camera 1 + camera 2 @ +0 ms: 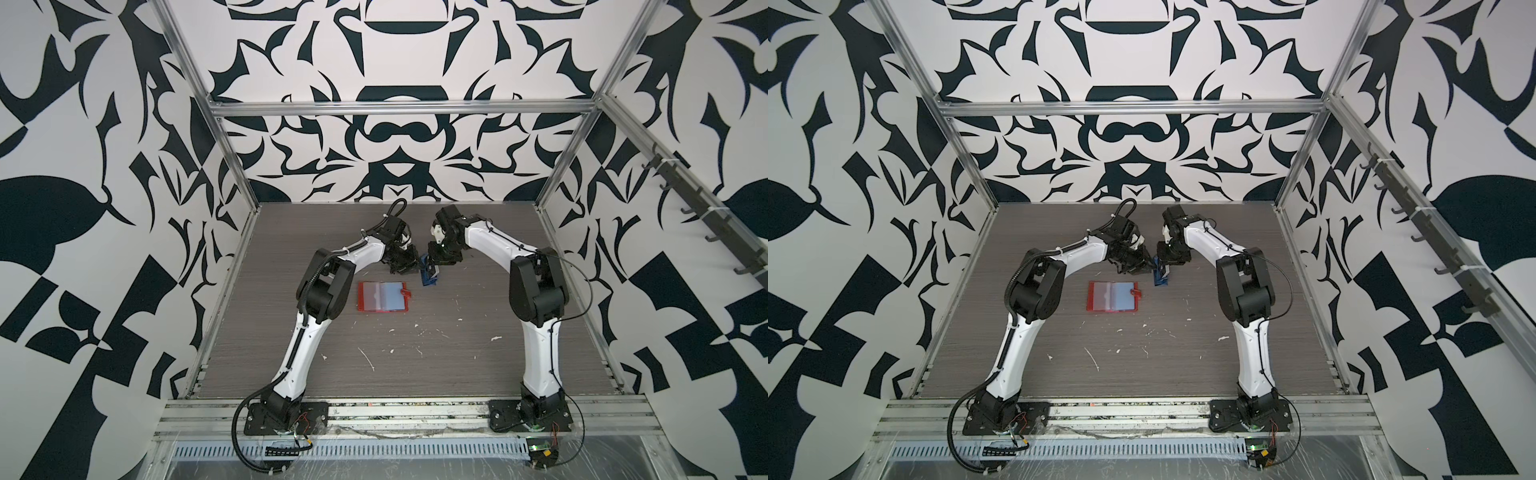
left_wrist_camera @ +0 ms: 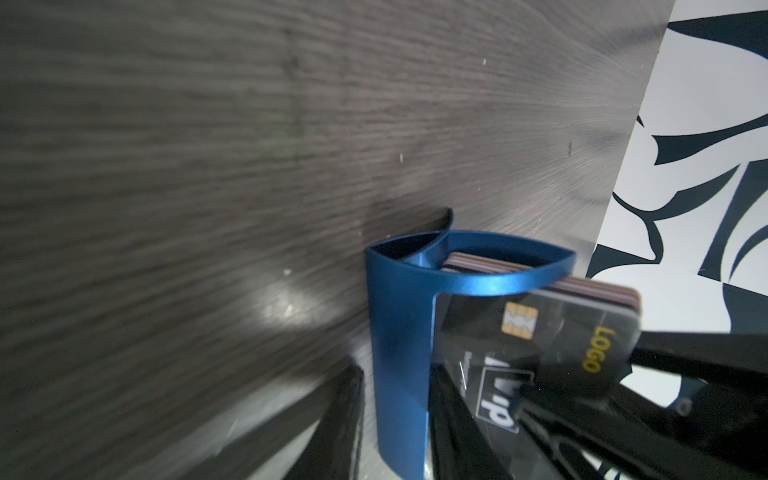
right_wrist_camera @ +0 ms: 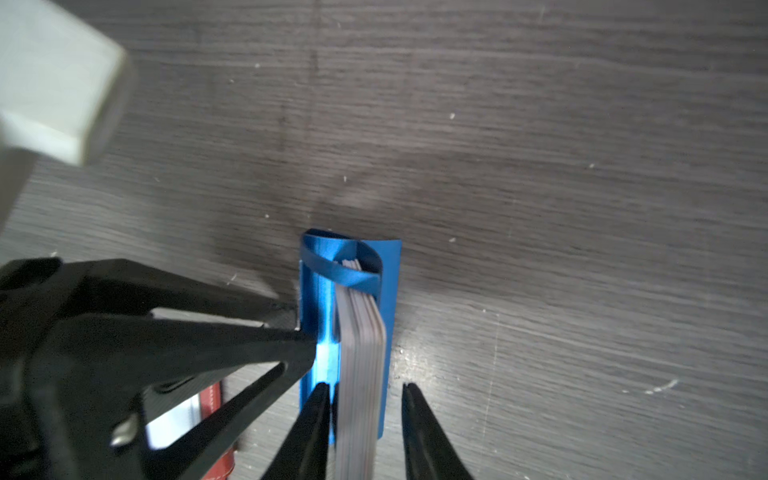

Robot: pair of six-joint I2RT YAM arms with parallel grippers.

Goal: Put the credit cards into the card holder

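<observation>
Several credit cards (image 3: 359,374) stand on edge as one tight stack inside the blue rack (image 3: 309,291). The face of the stack is a black card (image 2: 582,332) with a gold chip and the word LOGO.

My right gripper (image 3: 365,386) straddles that stack. Its fingers are partly apart: one lies against the rack's inner wall, and a strip of table shows between the other and the cards, so I have nothing clamped.

My left gripper (image 3: 301,328) meets the rack from the side, fingers partly apart with the rack's side wall between them. Whether they pinch the wall I cannot tell through the blur.

In both top views the rack (image 1: 428,276) sits toward the far middle of the grey wood-grain table (image 1: 415,365), right between my two wrists.

The card holder (image 1: 382,296) lies open and flat, nearer my bases than the rack and apart from it. It has a red border and clear pockets facing up, and the half by its red snap tab (image 1: 407,294) looks light blue.
</observation>
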